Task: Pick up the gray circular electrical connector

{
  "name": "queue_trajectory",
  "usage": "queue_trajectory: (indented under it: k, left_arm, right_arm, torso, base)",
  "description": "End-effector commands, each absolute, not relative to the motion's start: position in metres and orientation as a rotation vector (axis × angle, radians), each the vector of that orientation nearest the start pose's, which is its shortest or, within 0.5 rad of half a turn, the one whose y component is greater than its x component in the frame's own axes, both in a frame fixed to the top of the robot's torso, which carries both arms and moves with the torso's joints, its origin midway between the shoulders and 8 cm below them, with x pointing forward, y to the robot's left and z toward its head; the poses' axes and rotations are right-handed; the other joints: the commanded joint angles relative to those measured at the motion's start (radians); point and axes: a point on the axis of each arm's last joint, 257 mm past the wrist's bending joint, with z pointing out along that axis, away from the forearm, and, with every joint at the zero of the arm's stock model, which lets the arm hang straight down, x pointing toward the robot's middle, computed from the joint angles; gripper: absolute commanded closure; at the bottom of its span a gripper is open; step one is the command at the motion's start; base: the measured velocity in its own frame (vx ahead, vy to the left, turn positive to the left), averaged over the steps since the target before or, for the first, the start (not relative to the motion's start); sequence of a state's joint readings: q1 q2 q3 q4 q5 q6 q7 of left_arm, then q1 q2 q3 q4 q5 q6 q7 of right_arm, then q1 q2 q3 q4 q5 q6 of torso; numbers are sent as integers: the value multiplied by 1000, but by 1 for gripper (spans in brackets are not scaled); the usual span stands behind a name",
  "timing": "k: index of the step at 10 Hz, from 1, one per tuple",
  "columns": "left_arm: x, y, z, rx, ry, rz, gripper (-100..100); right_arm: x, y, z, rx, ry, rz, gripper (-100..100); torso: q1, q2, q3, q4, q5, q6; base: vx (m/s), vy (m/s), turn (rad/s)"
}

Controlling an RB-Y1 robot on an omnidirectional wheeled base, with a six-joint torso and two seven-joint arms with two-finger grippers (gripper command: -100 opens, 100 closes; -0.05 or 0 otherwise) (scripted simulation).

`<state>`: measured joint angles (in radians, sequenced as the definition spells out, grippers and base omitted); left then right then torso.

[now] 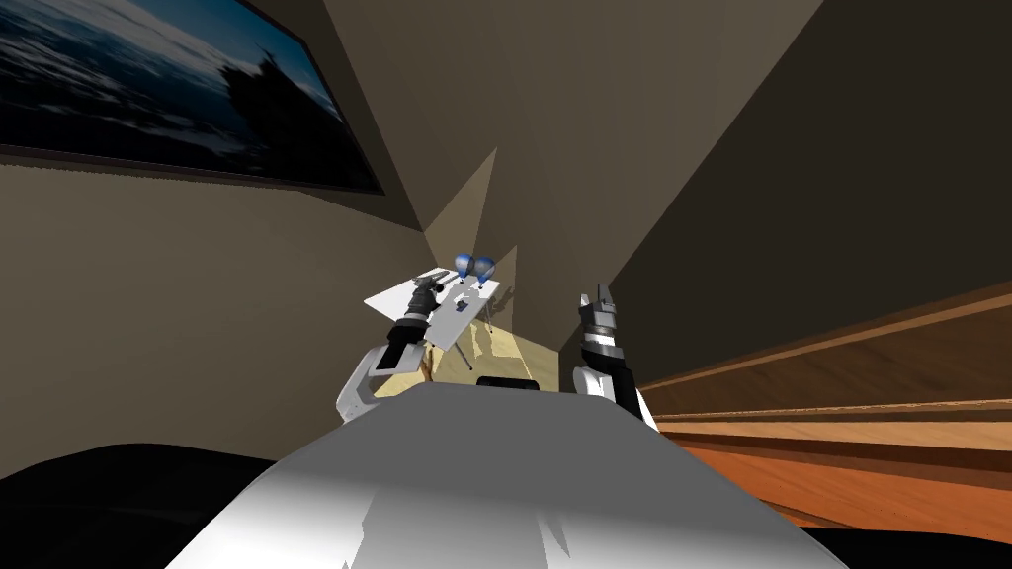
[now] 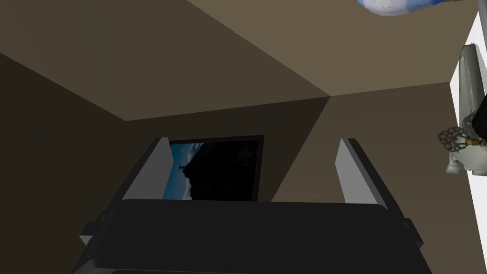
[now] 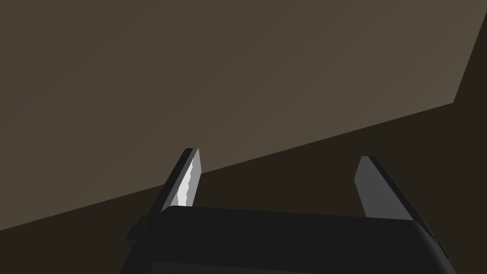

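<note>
A small white table (image 1: 393,299) stands ahead in the corner of the room. On it lie small dark and grey items (image 1: 462,307); from here I cannot tell which is the connector. My left gripper (image 1: 425,286) is stretched over the table's left part. In the left wrist view that gripper (image 2: 254,140) is open with nothing between its fingers. Off to its side a light grey rounded piece (image 2: 472,78) and a small ornate brown thing (image 2: 452,138) lie on the white tabletop (image 2: 478,38). My right gripper (image 1: 599,293) is raised to the right of the table, open (image 3: 278,153) and empty.
Two blue rounded objects (image 1: 474,265) stand at the table's far edge; one blue object (image 2: 399,4) shows beyond the left gripper. Brown walls close in behind and beside the table. A dark framed picture (image 1: 168,89) hangs on the left wall. Wooden steps (image 1: 850,435) lie to the right.
</note>
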<state>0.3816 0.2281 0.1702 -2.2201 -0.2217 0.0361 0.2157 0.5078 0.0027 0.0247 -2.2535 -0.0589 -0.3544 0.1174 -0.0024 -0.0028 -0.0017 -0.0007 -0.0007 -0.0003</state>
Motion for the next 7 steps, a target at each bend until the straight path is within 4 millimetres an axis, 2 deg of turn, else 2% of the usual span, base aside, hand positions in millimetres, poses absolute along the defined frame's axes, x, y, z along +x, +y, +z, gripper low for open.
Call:
queue_trajectory:
  k: [1, 7]
  left_arm:
    - [425, 364, -64, -922, 1034, -958, -100]
    - [432, 386, -90, -1110, 1038, -947, -100]
  right_arm:
    - [371, -283, -20, 793, 737, 1214, 0]
    - [371, -283, -20, 793, 737, 1214, 0]
  torso:
    - [0, 0, 0, 0, 0, 0]
    - [0, -1, 0, 0, 0, 0]
  base:
    - [59, -57, -28]
    - [57, -46, -11]
